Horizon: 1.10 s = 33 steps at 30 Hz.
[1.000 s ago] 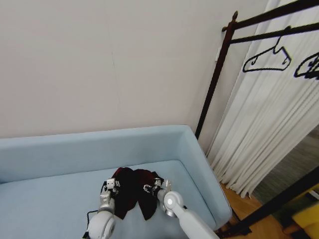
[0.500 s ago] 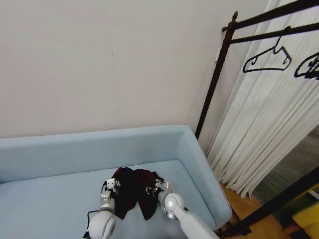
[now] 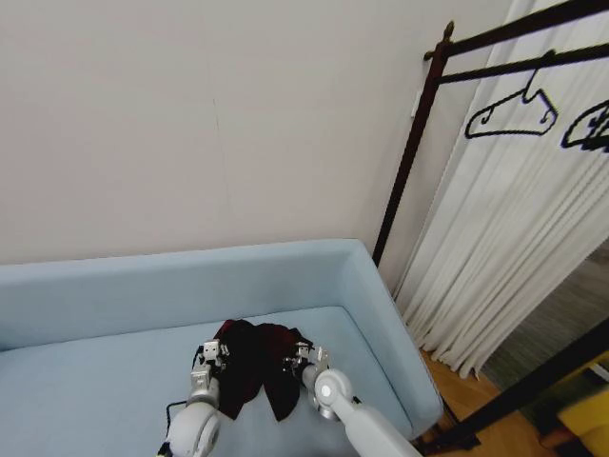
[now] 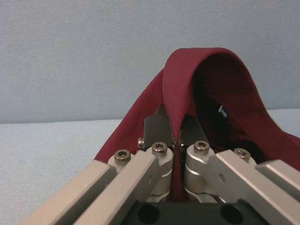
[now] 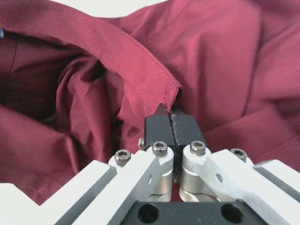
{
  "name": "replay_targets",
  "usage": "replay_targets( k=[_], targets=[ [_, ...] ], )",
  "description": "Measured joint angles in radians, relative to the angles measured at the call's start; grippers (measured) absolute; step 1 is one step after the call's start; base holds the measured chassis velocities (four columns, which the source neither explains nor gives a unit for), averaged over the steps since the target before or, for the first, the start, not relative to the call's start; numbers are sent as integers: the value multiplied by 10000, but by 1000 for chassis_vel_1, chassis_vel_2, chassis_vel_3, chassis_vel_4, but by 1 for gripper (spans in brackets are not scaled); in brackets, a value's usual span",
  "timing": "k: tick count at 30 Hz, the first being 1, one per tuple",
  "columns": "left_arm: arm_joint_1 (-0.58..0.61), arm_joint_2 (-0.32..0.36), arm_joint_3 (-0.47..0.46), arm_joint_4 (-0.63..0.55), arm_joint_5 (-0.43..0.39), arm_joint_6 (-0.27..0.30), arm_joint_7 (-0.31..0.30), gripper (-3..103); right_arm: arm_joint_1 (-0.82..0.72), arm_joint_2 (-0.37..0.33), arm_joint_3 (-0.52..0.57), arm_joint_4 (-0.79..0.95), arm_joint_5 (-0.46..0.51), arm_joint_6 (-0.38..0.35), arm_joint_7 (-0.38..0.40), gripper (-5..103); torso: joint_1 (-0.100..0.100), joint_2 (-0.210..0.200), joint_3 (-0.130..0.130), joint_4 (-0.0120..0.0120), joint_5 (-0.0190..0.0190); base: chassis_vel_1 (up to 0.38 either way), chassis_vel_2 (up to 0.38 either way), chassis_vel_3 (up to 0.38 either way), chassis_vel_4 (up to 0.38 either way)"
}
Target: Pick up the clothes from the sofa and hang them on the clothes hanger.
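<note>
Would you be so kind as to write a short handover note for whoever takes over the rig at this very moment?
Left gripper: shut on a raised fold of the dark red garment.
Right gripper: shut on an edge of the same garment.
Garment: bunched on the seat of the light blue sofa, between the two grippers.
Clothes rack: beside the sofa on the robot's right, with a bare black hanger on its rail.
Done: both grasps made.
Left: lift the garment off the sofa, carry it to the rack, hang it on the hanger.
</note>
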<state>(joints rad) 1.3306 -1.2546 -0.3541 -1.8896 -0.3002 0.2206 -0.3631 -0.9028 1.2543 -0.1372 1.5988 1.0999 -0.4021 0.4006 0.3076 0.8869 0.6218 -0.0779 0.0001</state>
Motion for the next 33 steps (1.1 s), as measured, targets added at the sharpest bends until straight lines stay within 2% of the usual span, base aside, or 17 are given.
replay_targets(
  k=[5,13,17,19,24,27,28,32,33],
  targets=[
    [87,-34,-92,-154,11,-47,6,0,2,-344,54,432,-860,250,-151,0,1,-1,0,-1,0,0,0,0,0],
    [214,-23,-379,-517,-2,-625,374,0,74,-732,133,1051,-2396,684,-617,0,0,-1,0,0,0,0,0,0,0],
    [130,222,-587,-984,-494,-780,725,0,523,-871,53,1251,-3477,1077,-786,0,0,-1,0,-1,0,0,0,0,0],
    [77,321,-612,-1121,-685,-748,755,0,738,-910,-5,1263,-3712,1206,-823,0,0,0,0,0,0,0,0,0,0],
    [-212,1002,-762,-1785,-1564,-480,956,0,1859,-1112,-240,1576,-3888,1347,-739,0,0,-1,1,2,-3,0,0,0,0],
    [-521,2019,-968,-2398,-2577,-137,979,0,2638,-1360,-415,1938,-3624,1336,-550,0,0,0,1,2,-4,0,0,0,0],
    [-521,2019,-968,-2398,-2577,-137,979,0,2638,-1360,-415,1938,-3624,1336,-550,0,0,0,1,2,-4,0,0,0,0],
    [-1201,3710,-1343,-3169,-3984,251,744,0,3491,-1857,-573,2675,-2741,1140,-190,0,1,1,1,1,-3,0,0,0,0],
    [-1201,3710,-1343,-3169,-3984,251,744,0,3491,-1857,-573,2675,-2741,1140,-190,0,1,1,1,1,-3,0,0,0,0]
  ],
)
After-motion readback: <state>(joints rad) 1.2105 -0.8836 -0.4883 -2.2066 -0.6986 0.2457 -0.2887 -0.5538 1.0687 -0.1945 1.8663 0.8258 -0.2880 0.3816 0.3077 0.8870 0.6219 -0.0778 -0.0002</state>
